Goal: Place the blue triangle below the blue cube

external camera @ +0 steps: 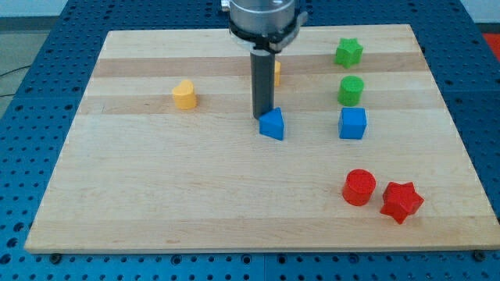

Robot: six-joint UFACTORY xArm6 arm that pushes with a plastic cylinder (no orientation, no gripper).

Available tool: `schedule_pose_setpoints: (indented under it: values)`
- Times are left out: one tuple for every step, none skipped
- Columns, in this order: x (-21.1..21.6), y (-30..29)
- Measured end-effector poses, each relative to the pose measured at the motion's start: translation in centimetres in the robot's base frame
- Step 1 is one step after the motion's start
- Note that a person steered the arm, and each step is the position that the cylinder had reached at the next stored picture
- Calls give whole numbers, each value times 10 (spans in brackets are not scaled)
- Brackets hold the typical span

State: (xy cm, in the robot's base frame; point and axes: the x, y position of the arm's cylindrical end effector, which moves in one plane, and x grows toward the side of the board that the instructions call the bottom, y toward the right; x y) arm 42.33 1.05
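Although my tip (263, 116) was pressed against the blue triangle's (273, 125) upper-left edge, having no jaws to open or close, the triangle was left level with the blue cube (353, 123), not yet below.

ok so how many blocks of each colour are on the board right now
Blue: 2, the blue triangle and the blue cube
Green: 2
Red: 2
Yellow: 2, one partly hidden behind the rod
Total: 8
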Motion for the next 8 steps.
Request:
schedule_pose_setpoints:
  values:
    - [8,14]
    - [18,15]
    - [39,29]
    - [49,93]
    - [37,52]
    - [36,17]
    - [74,43]
    - [68,85]
